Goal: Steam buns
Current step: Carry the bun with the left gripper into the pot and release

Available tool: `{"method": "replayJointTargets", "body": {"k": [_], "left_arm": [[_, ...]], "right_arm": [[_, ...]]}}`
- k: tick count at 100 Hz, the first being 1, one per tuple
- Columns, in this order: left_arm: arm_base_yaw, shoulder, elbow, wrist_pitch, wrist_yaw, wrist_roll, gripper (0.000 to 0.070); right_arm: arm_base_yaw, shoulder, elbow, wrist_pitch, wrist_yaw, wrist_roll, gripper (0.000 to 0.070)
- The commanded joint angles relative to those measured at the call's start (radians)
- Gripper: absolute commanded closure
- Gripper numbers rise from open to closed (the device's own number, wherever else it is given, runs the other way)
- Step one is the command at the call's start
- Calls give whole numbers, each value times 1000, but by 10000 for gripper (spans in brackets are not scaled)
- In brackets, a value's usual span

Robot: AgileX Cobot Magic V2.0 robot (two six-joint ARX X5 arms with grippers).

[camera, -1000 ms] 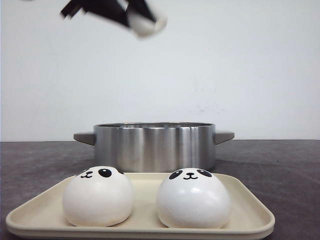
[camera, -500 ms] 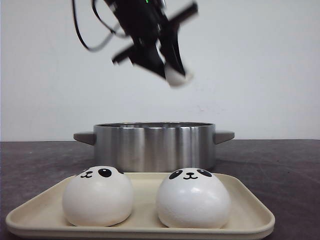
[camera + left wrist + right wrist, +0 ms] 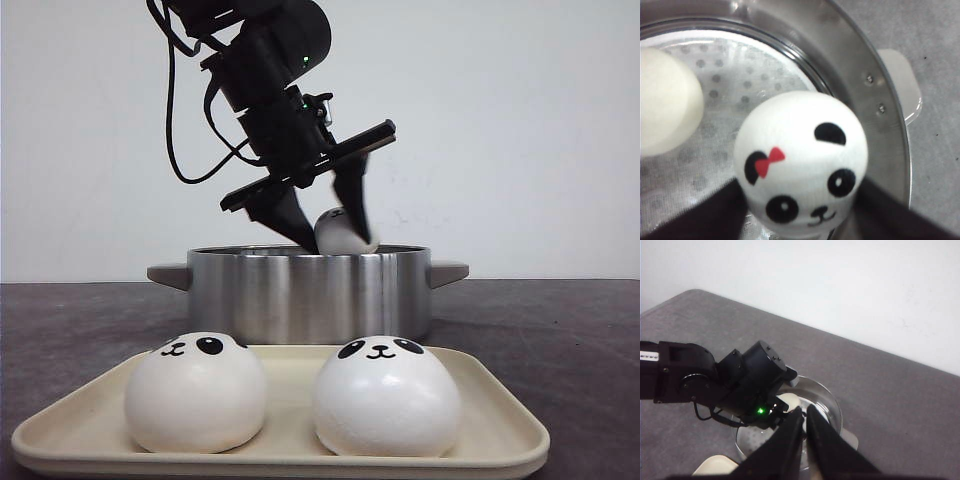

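My left gripper (image 3: pixel 335 238) is shut on a panda bun (image 3: pixel 345 232) and holds it at the rim of the steel pot (image 3: pixel 310 295). In the left wrist view this bun (image 3: pixel 800 160) has a red bow and sits between the dark fingers (image 3: pixel 705 215), above the pot's perforated steamer floor (image 3: pixel 740 85). A second white bun (image 3: pixel 665 105) lies inside the pot. Two more panda buns (image 3: pixel 196 392) (image 3: pixel 386 396) sit on the cream tray (image 3: pixel 500 420) in front. My right gripper (image 3: pixel 804 412) is shut and empty, high above the pot (image 3: pixel 827 405).
The pot has grey handles on both sides (image 3: pixel 168 275) (image 3: pixel 448 271). The tray stands between the pot and the camera on the dark grey tabletop (image 3: pixel 560 330). A white wall is behind. The left arm (image 3: pixel 730 380) reaches over the pot.
My left arm has come down from the top of the view with the bun, from well above the pot to its rim. The two buns on the tray have not moved.
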Motion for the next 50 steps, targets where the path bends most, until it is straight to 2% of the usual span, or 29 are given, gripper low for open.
{"method": "replayJointTargets", "body": {"k": [1,7,31,43,50], "left_arm": [[-3,18,28,12,-2,-7,61],[-2,18,29,7,2,-7,7],[4,12,92,-123,6,24,12],[3,-35,127,-166,-11,60,24],[3,-92,127,-169,-26,64,24]], "right_arm": [[13,10,15,2,4,24,694],[13,10,15,-1,4,24,694],[12,10,15,-59,14,25,694],[10,10,-2,-109,77,68,694],[9,10,-16,-140,80,105,694]]}}
